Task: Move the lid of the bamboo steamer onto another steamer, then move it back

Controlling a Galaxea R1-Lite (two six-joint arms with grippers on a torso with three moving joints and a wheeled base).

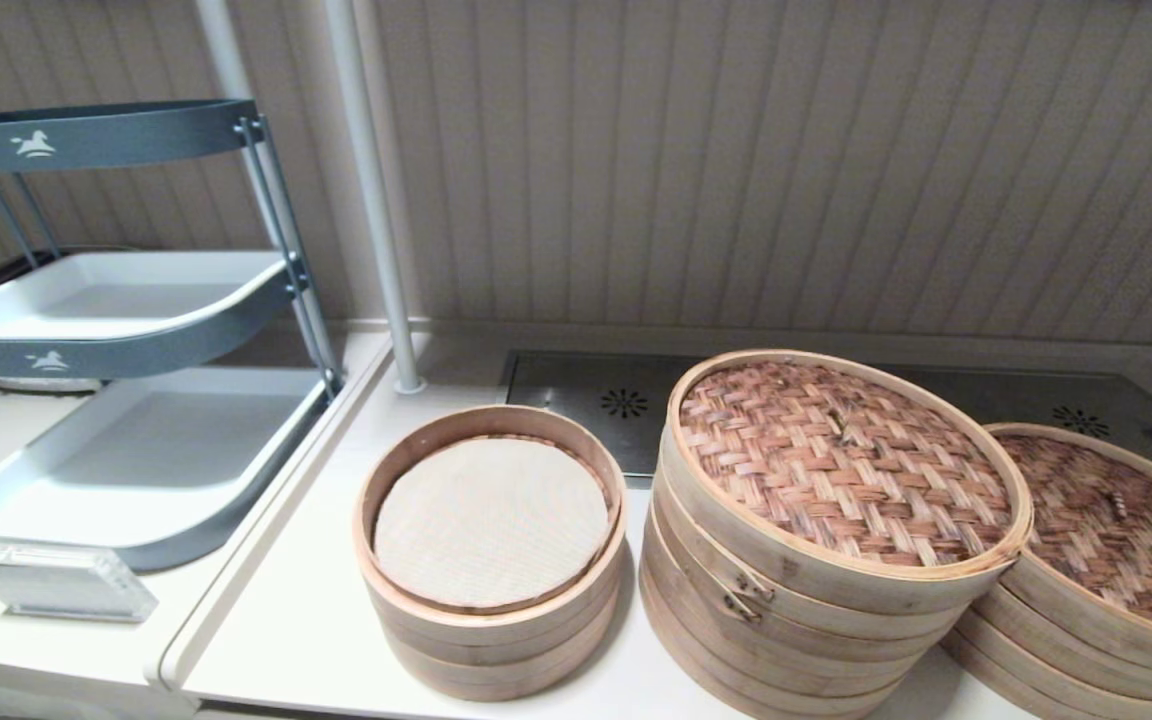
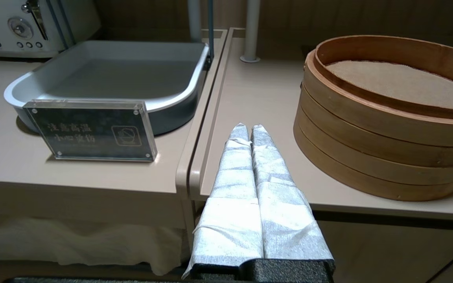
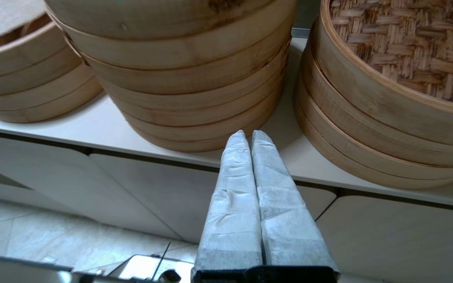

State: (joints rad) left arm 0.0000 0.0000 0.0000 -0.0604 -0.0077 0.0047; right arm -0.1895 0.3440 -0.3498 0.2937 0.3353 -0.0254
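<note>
Bamboo steamer lid (image 3: 407, 51) sits near the closed right end effector (image 3: 249, 135).

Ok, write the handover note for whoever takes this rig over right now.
Left gripper: shut, empty, low before the counter edge near the cloth-lined steamer.
Right gripper: shut, empty, below the counter front between the two wide stacks.
The bamboo steamer lid sits on the lower wide steamer at the right.
The tall steamer beside it carries its own paler lid.
Nothing gripped; whether any move has been made cannot be told.
</note>
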